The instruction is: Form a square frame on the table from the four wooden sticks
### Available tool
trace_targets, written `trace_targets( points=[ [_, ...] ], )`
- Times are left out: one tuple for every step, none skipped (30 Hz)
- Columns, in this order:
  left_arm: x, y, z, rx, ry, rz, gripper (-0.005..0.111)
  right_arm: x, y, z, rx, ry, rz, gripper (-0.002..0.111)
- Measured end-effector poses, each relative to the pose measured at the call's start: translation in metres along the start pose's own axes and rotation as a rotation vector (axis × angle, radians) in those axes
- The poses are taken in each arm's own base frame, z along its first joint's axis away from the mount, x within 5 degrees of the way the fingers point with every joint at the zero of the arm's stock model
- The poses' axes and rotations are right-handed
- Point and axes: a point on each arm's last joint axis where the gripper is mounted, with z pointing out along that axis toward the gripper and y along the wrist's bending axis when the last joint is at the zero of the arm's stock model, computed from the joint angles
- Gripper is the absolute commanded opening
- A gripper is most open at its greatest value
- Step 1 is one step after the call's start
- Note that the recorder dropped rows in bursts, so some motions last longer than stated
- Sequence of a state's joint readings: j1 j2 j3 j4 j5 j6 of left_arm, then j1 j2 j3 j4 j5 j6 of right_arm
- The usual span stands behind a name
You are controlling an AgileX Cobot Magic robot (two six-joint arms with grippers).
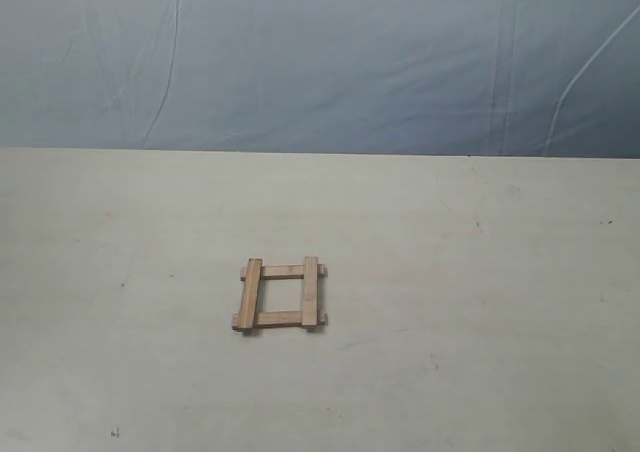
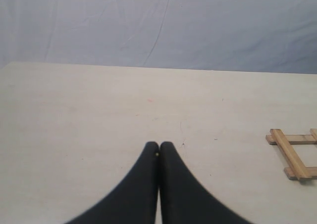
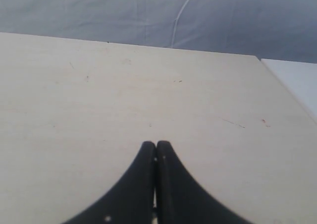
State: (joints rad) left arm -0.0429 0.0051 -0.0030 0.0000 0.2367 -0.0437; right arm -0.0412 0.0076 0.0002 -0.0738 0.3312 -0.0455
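Note:
Four light-brown wooden sticks lie as a small square frame (image 1: 281, 295) near the middle of the pale cream table (image 1: 480, 302). Two upright sticks rest on top of two crosswise ones, with the ends jutting a little. No arm or gripper shows in the exterior view. The left wrist view catches part of the frame (image 2: 293, 152) off to one side, well away from my left gripper (image 2: 159, 146), which is shut with nothing in it. My right gripper (image 3: 156, 145) is likewise shut and empty over bare table (image 3: 99, 110); the frame is out of that view.
A wrinkled blue-grey backdrop (image 1: 320, 62) hangs behind the table's far edge. The right wrist view shows the table's side edge, with a white surface (image 3: 297, 80) beyond it.

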Motion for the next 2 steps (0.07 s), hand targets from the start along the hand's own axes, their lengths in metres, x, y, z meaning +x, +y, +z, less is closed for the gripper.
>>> trace_targets(
  points=[
    [0.0000, 0.0000, 0.0000, 0.000, 0.000, 0.000, 0.000, 0.0000, 0.0000, 0.0000, 0.000, 0.000, 0.000, -0.001],
    [0.0000, 0.0000, 0.0000, 0.000, 0.000, 0.000, 0.000, 0.0000, 0.0000, 0.0000, 0.000, 0.000, 0.000, -0.001]
  ],
)
